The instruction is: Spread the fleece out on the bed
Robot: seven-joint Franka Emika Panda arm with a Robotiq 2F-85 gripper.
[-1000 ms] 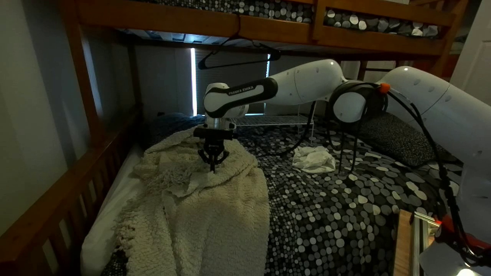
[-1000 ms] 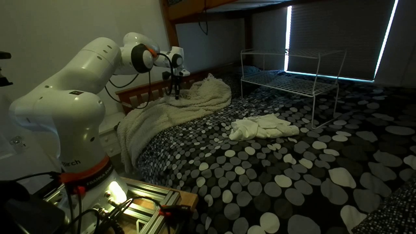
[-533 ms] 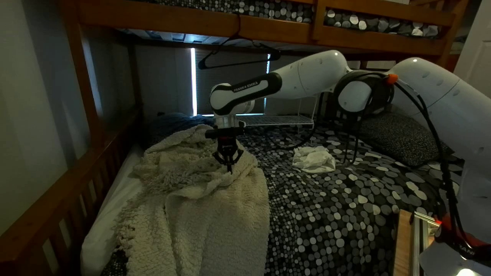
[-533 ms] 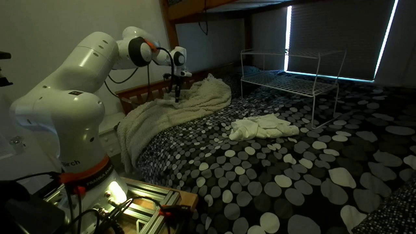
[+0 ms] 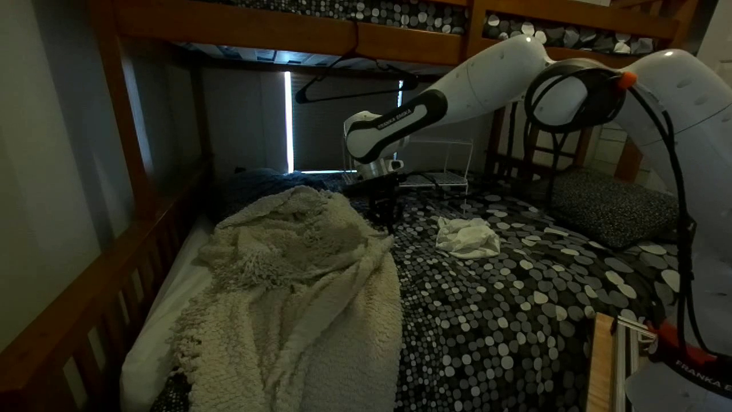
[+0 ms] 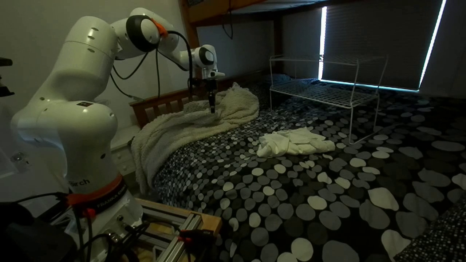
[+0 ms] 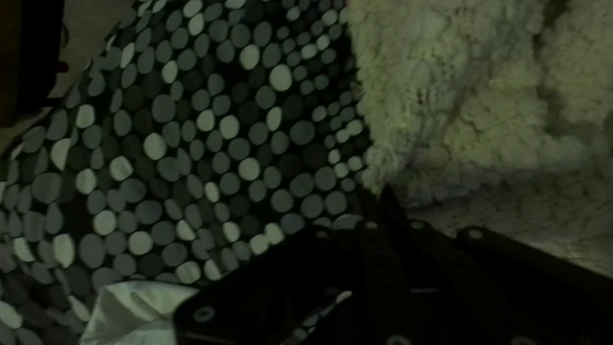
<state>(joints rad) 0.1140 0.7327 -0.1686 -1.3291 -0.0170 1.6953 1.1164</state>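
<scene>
Foremost, the rumpled cream fleece drapes over the near side of the bed. The pebble-patterned cover spreads from the fleece's edge to a crumpled white cloth and past it. Deeper in, the gripper, jaws narrow, pinches that fleece edge. A two-tier wire shelf stands behind.

On the bed I see the fleece, lying in folds, and also a pale cloth, a white wire rack and a dark pillow.
</scene>
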